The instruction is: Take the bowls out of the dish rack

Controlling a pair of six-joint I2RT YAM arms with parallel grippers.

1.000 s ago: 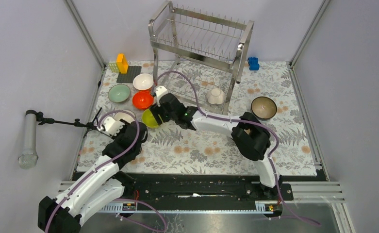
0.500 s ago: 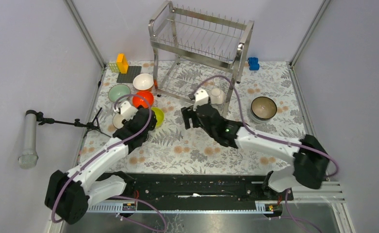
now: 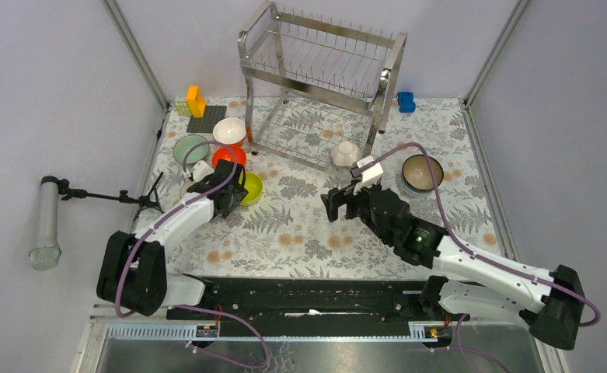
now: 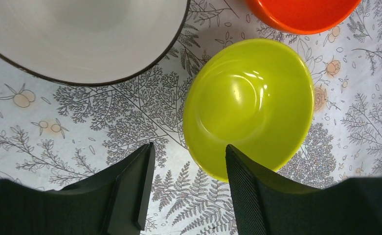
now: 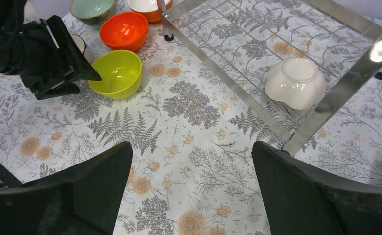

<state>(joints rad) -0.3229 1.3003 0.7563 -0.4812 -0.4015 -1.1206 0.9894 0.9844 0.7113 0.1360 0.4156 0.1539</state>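
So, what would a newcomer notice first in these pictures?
The tall steel dish rack stands at the back, with one white bowl upside down on its lower shelf. To its left lies a cluster of coloured bowls; the left gripper hangs open over the yellow-green bowl.

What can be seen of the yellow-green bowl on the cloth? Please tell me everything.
The yellow-green bowl is small, round and glossy, perhaps plastic. It stands upright and empty on the floral cloth, a narrow gap from the orange bowl. The left gripper hangs open at its rim; whether a finger touches it cannot be told.
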